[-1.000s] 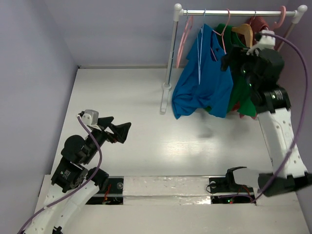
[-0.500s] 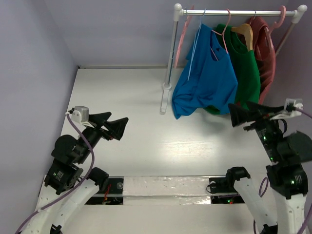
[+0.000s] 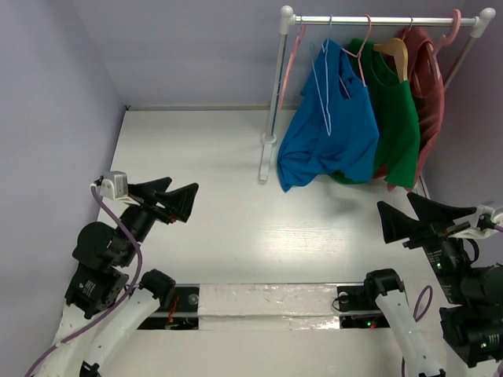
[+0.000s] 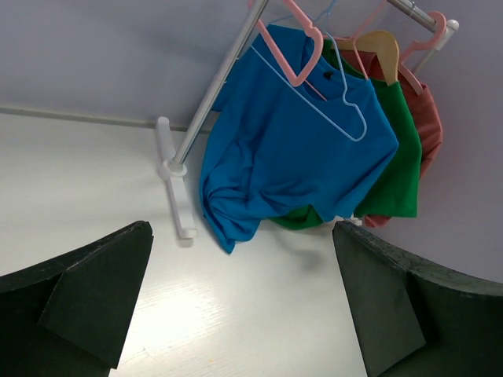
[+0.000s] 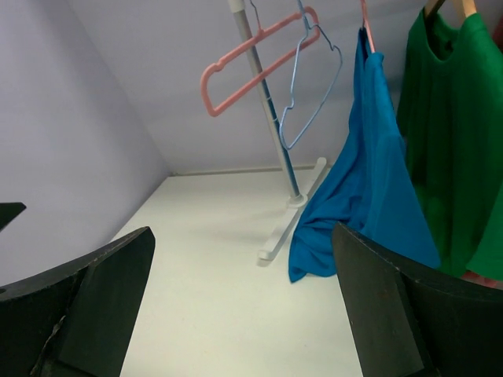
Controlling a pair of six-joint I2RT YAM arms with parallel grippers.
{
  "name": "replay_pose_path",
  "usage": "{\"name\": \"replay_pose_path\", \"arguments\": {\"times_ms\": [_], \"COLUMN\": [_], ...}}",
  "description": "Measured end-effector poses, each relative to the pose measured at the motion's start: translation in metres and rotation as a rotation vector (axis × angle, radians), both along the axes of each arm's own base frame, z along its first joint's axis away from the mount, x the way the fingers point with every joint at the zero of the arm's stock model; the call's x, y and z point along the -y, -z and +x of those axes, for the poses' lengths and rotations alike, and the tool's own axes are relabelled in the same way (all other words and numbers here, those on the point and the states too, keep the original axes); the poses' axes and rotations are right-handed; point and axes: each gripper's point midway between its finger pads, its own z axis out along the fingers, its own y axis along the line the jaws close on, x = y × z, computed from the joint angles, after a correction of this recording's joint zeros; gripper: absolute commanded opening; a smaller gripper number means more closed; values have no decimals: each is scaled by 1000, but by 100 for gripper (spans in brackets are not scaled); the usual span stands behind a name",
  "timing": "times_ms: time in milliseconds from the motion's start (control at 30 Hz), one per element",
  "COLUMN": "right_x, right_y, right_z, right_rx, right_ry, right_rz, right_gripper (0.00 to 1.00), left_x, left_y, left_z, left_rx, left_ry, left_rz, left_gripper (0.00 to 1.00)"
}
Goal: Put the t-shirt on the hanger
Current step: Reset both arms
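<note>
Right gripper and left gripper are hanging wide open, empty; the t-shirt is draping the hanger well ahead of both. Probably finishing: keeping clear of the rail, checking the shoulders are sitting evenly.

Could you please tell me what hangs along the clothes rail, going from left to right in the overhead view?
An empty pink hanger → blue t-shirt → green t-shirt → dark red garment.
</note>
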Motion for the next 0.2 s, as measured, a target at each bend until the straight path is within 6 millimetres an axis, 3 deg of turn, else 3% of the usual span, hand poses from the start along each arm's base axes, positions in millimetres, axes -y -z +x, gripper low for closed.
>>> {"name": "replay_pose_path", "arguments": {"times_ms": [200], "right_x": [2], "right_y": [5], "right_z": [1], "right_rx": [-12], "right_ry": [15], "right_rz": [-19], "right_gripper": [100], "left_x": [-1], "left_y": [0], "left_z": [1], "left_rx": [-3], "left_ry": [-9], "left_rz": [-6], "left_gripper": [99]}}
